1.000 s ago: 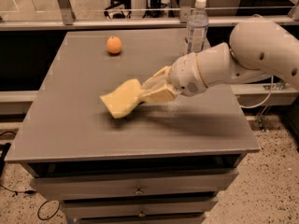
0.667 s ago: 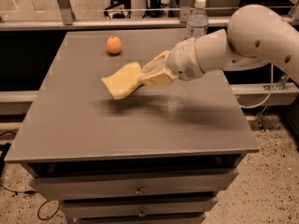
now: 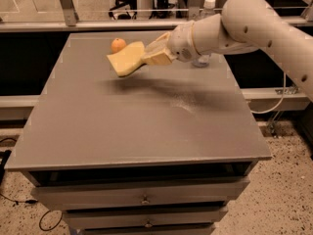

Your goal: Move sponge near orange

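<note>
Drawers (image 3: 144, 199) come nearest, stacked in the front of the grey cabinet, each with a small knob at its middle, and a dark cable (image 3: 46, 220) loops on the speckled floor by the lower left corner. Above them spreads the flat grey table top (image 3: 146, 131), bare across its near half apart from a long soft shadow that falls under my arm. Farther back my claw (image 3: 146, 58) reaches in from the right, toward the far left part of the top, and it is clenched on the sponge (image 3: 124, 60), my pale fingers (image 3: 157, 54) pinching its right end. The sponge is a pale yellow pad with wavy sides, tilted, its free end pointing left and a little toward the front; it hangs above the surface, with its shadow lying on the grey top below and to the right. Just beyond its far left corner sits the orange (image 3: 118, 45), small and round, resting on the table near the back edge; from this view the two look very close, but I cannot tell whether they touch. My white arm (image 3: 254, 23) rises from the wrist and sweeps away to the right. Behind the wrist stands a clear plastic bottle (image 3: 209, 6) with a white cap, mostly hidden by my arm. Beyond the table runs a metal rail (image 3: 88, 24).
</note>
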`<state>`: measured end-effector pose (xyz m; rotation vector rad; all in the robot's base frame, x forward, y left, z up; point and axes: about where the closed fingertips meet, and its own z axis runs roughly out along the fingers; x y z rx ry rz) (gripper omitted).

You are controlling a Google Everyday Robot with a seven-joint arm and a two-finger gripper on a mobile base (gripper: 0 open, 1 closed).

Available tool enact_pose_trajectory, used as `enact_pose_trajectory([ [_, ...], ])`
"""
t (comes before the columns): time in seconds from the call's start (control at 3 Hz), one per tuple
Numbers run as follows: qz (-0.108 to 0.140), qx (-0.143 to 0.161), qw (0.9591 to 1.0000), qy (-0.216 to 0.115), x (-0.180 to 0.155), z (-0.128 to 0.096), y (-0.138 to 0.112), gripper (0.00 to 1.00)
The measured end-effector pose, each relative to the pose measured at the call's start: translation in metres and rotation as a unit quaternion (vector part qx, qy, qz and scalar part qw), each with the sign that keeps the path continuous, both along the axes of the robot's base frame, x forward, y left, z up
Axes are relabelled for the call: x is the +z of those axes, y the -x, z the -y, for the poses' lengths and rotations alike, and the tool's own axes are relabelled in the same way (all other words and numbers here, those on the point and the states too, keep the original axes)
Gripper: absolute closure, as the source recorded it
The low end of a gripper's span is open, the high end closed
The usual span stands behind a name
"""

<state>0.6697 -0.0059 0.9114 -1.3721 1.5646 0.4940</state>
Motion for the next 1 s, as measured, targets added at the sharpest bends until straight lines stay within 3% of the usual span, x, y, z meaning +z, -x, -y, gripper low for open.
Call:
enact_pose_trajectory([
  [0.33,-0.001,-0.027,0.9996,-0.006,-0.01,-0.001,-0.045,1.0],
  [1.0,-0.015,-0.051,0.9986,-0.007,-0.03,-0.002,-0.078,1.0],
])
